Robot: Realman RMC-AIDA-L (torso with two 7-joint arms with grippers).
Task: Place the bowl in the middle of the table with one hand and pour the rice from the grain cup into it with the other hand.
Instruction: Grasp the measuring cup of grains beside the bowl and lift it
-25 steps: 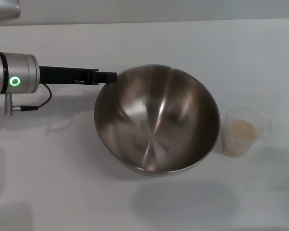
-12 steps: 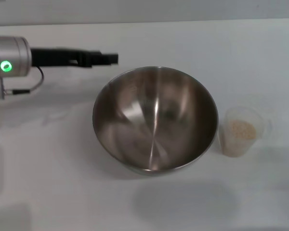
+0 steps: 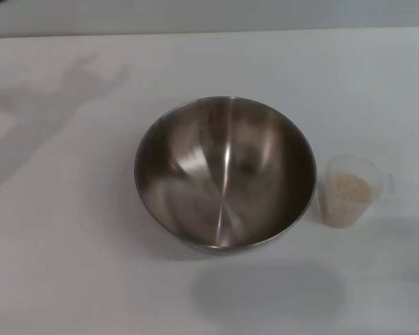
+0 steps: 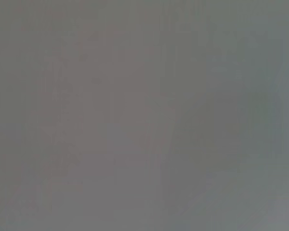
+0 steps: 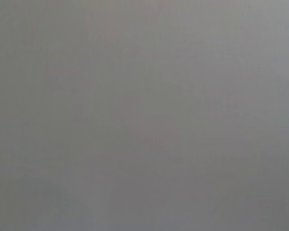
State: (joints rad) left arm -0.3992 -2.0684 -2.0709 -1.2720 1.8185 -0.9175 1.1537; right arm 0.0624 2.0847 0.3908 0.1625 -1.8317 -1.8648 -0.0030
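Observation:
The large stainless-steel bowl stands upright on the white table near its middle, and nothing is inside it. The small clear grain cup stands just to the right of the bowl, apart from it, with pale rice inside. Neither gripper shows in the head view; only the left arm's shadow lies on the table at the far left. Both wrist views show plain grey and nothing else.
The table's far edge runs along the top of the head view. A faint shadow lies on the table in front of the bowl.
The left gripper let go of the bowl's far-left rim, drew back to the left and left the view. The bowl settled flat. The cup has not moved.

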